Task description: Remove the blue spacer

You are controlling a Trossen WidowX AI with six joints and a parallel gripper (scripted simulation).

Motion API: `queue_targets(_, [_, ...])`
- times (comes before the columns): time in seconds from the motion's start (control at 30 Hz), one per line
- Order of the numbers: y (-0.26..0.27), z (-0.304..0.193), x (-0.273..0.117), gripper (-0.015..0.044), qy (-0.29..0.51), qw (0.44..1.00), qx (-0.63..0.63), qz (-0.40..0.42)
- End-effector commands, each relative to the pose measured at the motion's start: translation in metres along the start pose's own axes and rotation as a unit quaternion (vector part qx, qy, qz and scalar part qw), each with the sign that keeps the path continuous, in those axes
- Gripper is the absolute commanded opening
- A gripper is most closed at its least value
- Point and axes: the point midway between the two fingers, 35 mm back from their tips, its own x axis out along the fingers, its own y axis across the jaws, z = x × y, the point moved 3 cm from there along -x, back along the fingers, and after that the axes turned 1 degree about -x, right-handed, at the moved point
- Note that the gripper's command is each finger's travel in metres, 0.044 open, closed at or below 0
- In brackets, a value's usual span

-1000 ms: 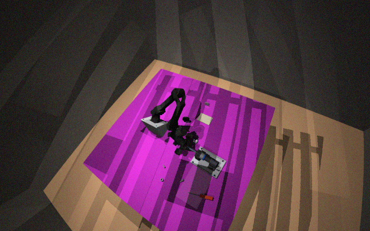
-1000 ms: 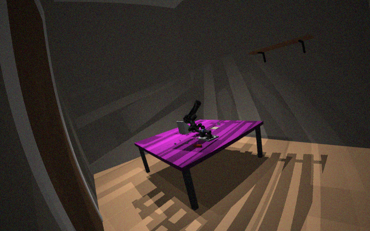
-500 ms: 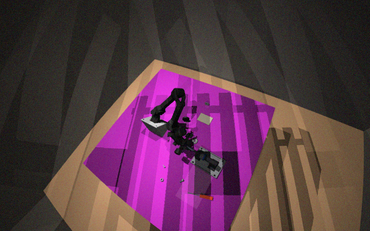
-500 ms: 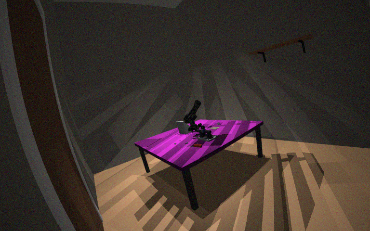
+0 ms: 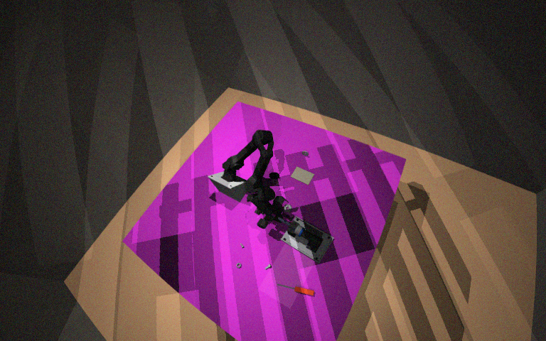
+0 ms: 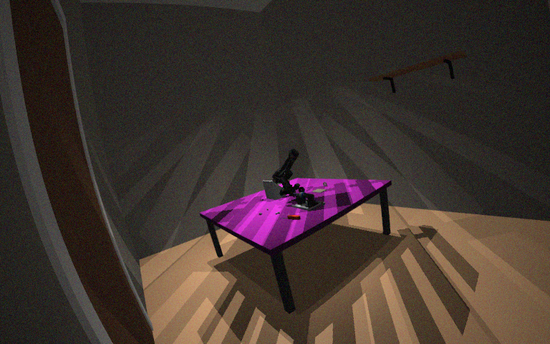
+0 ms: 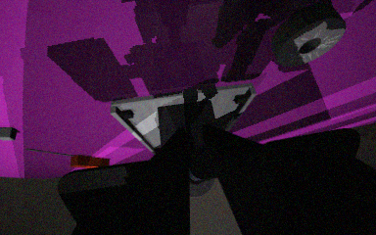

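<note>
The black housing block [image 5: 316, 239] [image 7: 171, 119] stands on a pale base plate [image 5: 322, 254] [image 6: 300, 206] [image 7: 225, 101]. A blue spacer [image 5: 301, 231] shows as a thin band at the end of the housing nearer the arm; whether it touches the block is too dark to tell. The grey shaft [image 5: 284, 220] runs from there to my gripper [image 5: 278, 218] [image 7: 193, 131]. My gripper is shut on the shaft's outer end; the grip itself is dark in the wrist view. Other spacers cannot be told apart. No blue spacer shows lying on the table.
An orange-handled screwdriver [image 5: 304, 290] [image 6: 293, 217] [image 7: 90, 161] and several small metal parts lie beside the plate. A round part with a hole [image 5: 287, 207] [image 7: 294, 44] is close by the gripper. A beige card [image 5: 302, 175] and a black disc [image 5: 274, 175] lie farther back.
</note>
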Motion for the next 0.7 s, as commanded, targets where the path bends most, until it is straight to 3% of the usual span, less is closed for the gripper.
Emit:
queue_targets(0.0, [0.0,0.002,-0.0013,0.0,-0.001,1.0,-0.001,0.0])
queue_targets(0.67, [0.0,0.0016,-0.0014,0.0,0.0,1.0,0.0,0.0])
